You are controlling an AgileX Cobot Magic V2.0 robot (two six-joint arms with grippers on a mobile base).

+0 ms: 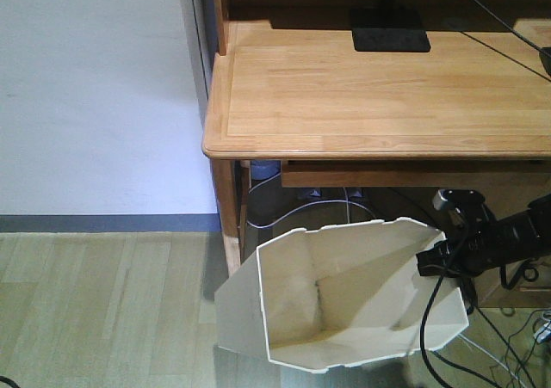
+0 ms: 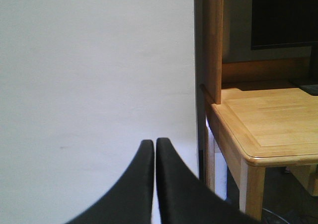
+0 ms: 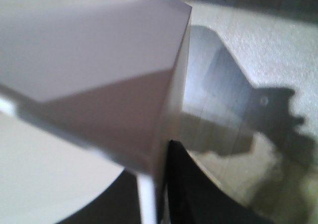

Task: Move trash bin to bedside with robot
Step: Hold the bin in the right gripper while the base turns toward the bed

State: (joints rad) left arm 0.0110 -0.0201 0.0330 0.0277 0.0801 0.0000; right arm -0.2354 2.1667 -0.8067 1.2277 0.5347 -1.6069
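By the wooden desk (image 1: 370, 87), right jaws clamp the white trash bin (image 1: 344, 293); left jaws meet.

The right gripper's (image 1: 433, 263) tips vanish behind the trash bin (image 1: 344, 293) wall, and its arm (image 1: 516, 233) runs off the right edge. Up close, that wall is pure blur, with the black fingers (image 3: 198, 194) clipped at the bottom. The left gripper (image 2: 155, 143) shows its finger ends only.
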